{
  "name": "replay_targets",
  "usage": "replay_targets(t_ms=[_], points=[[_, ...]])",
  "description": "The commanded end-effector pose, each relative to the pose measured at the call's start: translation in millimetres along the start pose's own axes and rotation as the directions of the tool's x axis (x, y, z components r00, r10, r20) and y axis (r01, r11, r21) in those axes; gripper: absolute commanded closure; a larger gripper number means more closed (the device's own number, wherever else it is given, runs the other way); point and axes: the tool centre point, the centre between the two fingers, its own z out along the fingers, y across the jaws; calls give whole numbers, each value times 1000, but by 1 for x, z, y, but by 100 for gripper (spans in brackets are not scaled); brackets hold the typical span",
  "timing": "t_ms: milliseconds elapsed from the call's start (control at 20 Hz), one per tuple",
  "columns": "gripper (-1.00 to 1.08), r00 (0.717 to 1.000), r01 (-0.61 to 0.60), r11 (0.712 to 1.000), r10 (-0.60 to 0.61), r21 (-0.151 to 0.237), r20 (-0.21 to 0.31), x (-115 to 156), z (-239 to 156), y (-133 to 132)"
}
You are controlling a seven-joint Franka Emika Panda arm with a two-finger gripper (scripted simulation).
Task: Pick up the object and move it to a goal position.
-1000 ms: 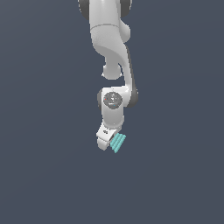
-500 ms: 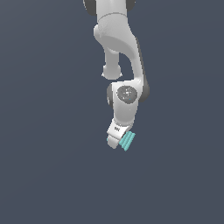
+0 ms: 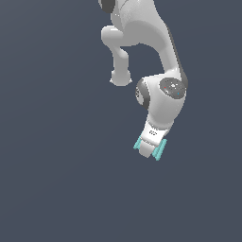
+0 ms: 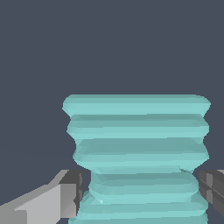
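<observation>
Clamped between the fingers of the gripper [image 3: 150, 150]: the teal ribbed block [image 4: 138, 144], held by its narrow waist, long axis crosswise to the fingers, ends jutting out either side. Carried clear of any surface; no goal marker visible.

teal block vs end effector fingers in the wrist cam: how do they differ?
Colour: the teal block is bright cyan; the end effector fingers are grey.
Surface: the block is ribbed in horizontal bands with a narrower waist; the fingers are flat-faced and angular.
Extent: the block fills the middle of the wrist view; the fingers show only at its two flanks, cut off by the frame.
Shared: each finger sits against a side of the block, which looks gripped.
</observation>
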Motion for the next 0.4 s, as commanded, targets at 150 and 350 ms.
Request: replay_targets(t_ms=[150, 350], points=[[108, 1000, -2, 1000, 2, 4, 3, 20, -15, -7], [108, 1000, -2, 1000, 2, 4, 3, 24, -18, -8]])
